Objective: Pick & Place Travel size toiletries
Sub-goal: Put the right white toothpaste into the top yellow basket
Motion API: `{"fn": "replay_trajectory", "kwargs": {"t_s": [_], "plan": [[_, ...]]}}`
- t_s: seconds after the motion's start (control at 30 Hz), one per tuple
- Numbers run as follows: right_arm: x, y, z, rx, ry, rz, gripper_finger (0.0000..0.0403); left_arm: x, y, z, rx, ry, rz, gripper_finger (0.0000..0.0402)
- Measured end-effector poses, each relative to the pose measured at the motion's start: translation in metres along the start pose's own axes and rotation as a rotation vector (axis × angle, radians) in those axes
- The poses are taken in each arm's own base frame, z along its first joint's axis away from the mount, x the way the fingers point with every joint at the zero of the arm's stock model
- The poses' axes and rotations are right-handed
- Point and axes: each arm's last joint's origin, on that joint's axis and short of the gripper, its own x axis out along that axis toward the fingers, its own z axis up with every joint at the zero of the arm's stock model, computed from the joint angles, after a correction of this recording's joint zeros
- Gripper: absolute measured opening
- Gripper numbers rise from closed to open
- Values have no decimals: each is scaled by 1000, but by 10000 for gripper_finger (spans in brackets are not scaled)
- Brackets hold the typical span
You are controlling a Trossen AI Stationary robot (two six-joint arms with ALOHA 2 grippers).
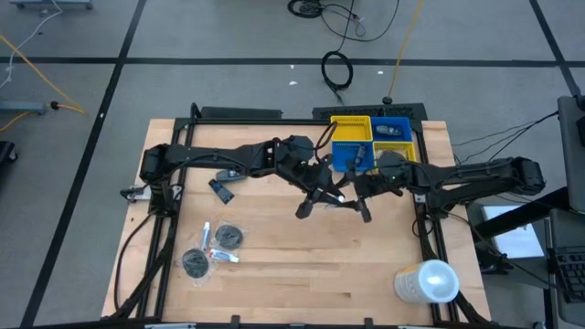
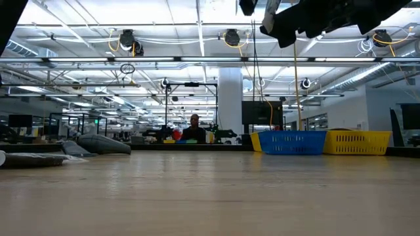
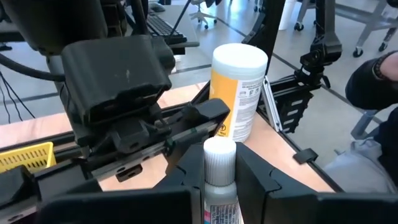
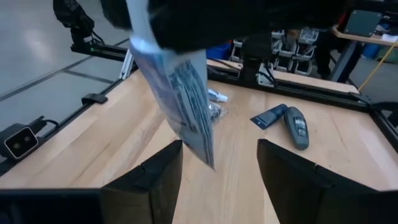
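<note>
Above the table's middle, my left gripper [image 1: 320, 195] is shut on a white travel tube [image 3: 219, 180] with a pale cap. My right gripper [image 1: 359, 198] faces it from the right, open. In the right wrist view the tube's printed body [image 4: 186, 99] slants down out of my left gripper. Its lower end sits between my right gripper's [image 4: 217, 168] spread fingers, with a gap on each side. More toiletries lie flat at the table's left: a dark blue tube [image 1: 221, 189], two round dark tins [image 1: 228, 236], and small white tubes [image 1: 222, 256]. My left gripper pinches the tube's body [image 3: 217, 208] between its two fingers, and the tube stands across them. The cap end [image 3: 219, 152] sticks up above the fingers. The fingers reach nearly level from the table's left. The tube is lifted clear of the table.
A yellow bin [image 1: 351, 137] and a blue bin [image 1: 395, 137] stand side by side at the far edge, behind both grippers. A big white cylinder [image 1: 427, 281] stands at the near right corner. A dark grey bottle [image 4: 296, 127] lies beside the blue tube [image 4: 268, 116].
</note>
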Motion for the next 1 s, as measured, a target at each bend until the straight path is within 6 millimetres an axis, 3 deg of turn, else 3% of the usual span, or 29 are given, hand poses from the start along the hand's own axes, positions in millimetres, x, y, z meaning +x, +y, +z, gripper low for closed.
{"fn": "replay_trajectory", "kwargs": {"t_s": [0.27,0.47,0.6,1.0], "plan": [[-1,0,1,0,-2,3,145,0,0,1,28,-12,3,48],[-1,1,1,-22,-1,11,69,0,1,1,29,-12,6,43],[-1,1,0,-44,7,10,10,0,0,1,28,-11,5,60],[-2,1,-1,-41,14,29,1,-1,0,2,22,-12,-1,74]]}}
